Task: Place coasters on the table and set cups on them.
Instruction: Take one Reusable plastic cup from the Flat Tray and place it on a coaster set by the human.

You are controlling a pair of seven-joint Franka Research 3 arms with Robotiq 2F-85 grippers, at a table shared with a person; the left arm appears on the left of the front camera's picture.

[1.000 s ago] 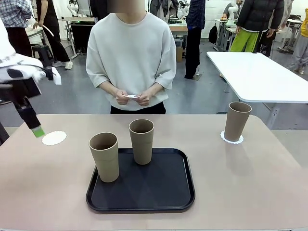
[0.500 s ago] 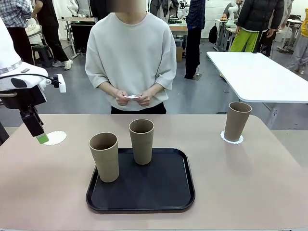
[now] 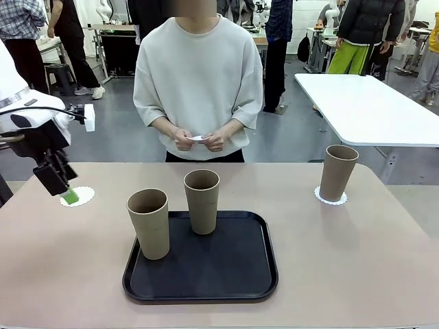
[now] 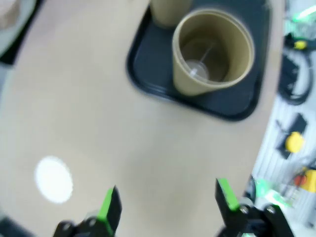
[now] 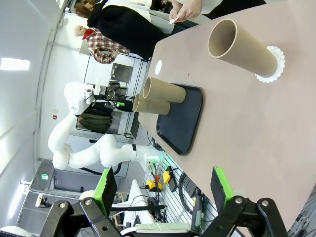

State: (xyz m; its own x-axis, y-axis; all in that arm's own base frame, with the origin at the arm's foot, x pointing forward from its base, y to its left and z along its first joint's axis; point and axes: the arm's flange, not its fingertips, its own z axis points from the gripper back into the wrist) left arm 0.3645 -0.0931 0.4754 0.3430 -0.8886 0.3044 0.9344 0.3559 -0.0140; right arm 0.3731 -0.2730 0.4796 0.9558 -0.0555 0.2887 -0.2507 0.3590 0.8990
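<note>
While two cups [image 3: 149, 226] are standing on the black tray [image 3: 240, 274], the left gripper [image 4: 167, 187] is hovering spread near a coaster [image 4: 53, 178]; the right gripper [image 5: 164, 177] is gaping too.

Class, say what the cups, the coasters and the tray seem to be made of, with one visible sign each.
The cups: likely cardboard or paper, matte tan-brown, no shine. The coasters: probably thin white paper, flat with scalloped, doily-like edges. The tray: seemingly plastic, black, smooth with a faint sheen and moulded rounded rim.
</note>
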